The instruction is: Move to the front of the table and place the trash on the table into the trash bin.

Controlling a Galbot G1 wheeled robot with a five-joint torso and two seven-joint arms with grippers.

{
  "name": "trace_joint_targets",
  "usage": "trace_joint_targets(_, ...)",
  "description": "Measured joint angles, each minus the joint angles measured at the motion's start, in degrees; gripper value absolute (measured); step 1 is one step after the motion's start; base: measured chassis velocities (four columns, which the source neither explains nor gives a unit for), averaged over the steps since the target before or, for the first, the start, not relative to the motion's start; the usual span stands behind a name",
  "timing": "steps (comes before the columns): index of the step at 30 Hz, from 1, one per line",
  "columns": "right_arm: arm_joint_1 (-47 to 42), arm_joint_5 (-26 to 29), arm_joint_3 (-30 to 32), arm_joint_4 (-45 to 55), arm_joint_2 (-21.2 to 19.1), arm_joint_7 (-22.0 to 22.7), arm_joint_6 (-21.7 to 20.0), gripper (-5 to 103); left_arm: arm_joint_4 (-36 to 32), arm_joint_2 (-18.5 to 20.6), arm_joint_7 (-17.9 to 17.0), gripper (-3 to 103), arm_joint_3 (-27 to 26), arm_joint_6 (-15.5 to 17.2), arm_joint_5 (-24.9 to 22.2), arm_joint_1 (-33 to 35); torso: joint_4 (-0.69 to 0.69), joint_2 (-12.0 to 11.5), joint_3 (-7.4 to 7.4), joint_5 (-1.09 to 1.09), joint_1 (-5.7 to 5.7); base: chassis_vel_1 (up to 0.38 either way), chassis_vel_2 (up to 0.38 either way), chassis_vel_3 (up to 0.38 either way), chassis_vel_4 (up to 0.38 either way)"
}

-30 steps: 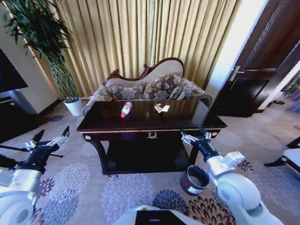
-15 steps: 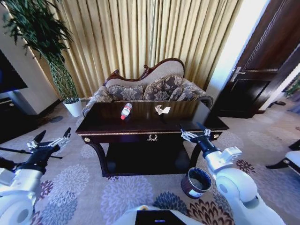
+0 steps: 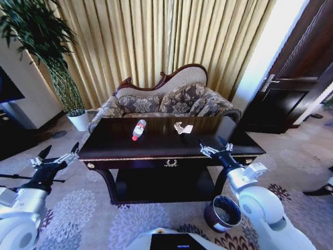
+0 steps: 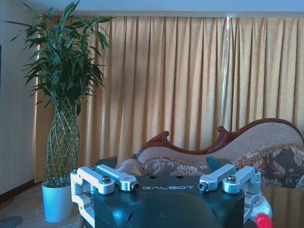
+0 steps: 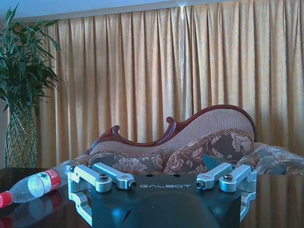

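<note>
The table (image 3: 156,146) is dark and glossy with gold trim and stands straight ahead of me. On its top lie the trash items: a clear bottle (image 3: 138,129) with a red label on its side at left of middle, and a crumpled white paper wad (image 3: 182,127) right of middle. The round dark trash bin (image 3: 222,213) sits on the carpet by the table's front right leg. My left gripper (image 3: 57,154) hangs open off the table's left front corner. At the front right edge my right gripper (image 3: 214,146) is open too. The right wrist view shows the bottle (image 5: 33,185) lying on the table.
A carved sofa (image 3: 166,99) stands right behind the table, against gold curtains. A tall plant in a white pot (image 3: 80,119) is at the back left and a dark door (image 3: 296,94) at the right. Patterned carpet lies open on both sides of the table.
The whole view has shifted: the table looms larger and nearer, and the bin sits lower in the picture. Both arms hold the same pose, grippers open.
</note>
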Motion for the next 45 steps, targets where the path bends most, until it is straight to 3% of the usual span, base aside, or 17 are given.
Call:
trace_joint_targets(6, 1.25, 1.55, -0.97, -1.44, -1.29, 0.08, -0.21, 100, 0.0, -0.06, -0.05, 100, 0.06, -0.08, 0.01, 0.0, 0.0, 0.0, 0.0, 0.0, 0.0, -0.093, 0.075, 0.084, -0.088)
trace_joint_targets(8, 2.87, 5.95, -1.97, -2.66, -2.26, 1.16, -1.32, 100, 0.0, -0.06, -0.26, 100, 0.3, -0.11, 0.24, 0.0, 0.0, -0.01, 0.01, 0.0, 0.01, -0.075, 0.044, 0.053, -0.065)
trace_joint_targets(13, 5.98, 10.97, -4.05, -5.46, -3.78, 2.5, -3.17, 100, 0.0, -0.09, -0.39, 100, 0.37, -0.19, 0.41, 0.07, 0.0, 0.0, 0.0, -0.01, 0.01, -0.014, 0.006, 0.009, -0.009)
trace_joint_targets(19, 13.25, 15.28, -10.17, -13.64, -6.25, 3.05, -4.39, 100, 0.0, -0.15, -0.52, 100, 0.4, -0.27, 0.61, 0.31, 0.01, 0.01, -0.01, 0.01, -0.02, 0.0, 0.0, 0.0, 0.0)
trace_joint_targets(24, 21.01, 17.86, -16.34, -19.34, -6.4, 7.29, -5.48, 100, 0.0, 0.15, -0.53, 100, -0.01, -0.44, 0.76, 0.65, 0.01, 0.0, 0.0, 0.0, 0.0, 0.0, 0.0, 0.0, 0.0)
trace_joint_targets(33, 30.25, 19.9, -21.89, -24.88, -5.73, 10.67, -6.55, 100, 0.0, 0.36, -0.24, 100, 0.23, -1.66, 2.23, 0.79, 0.0, 0.0, 0.0, 0.0, 0.0, 0.0, 0.0, 0.0, 0.0)
trace_joint_targets(45, 36.06, 20.0, -26.1, -29.42, -5.01, 12.42, -7.0, 100, 0.0, 0.94, -0.18, 100, 0.11, -2.04, 2.0, 0.71, 0.0, 0.0, 0.0, 0.0, 0.0, 0.0, 0.0, 0.0, 0.0)
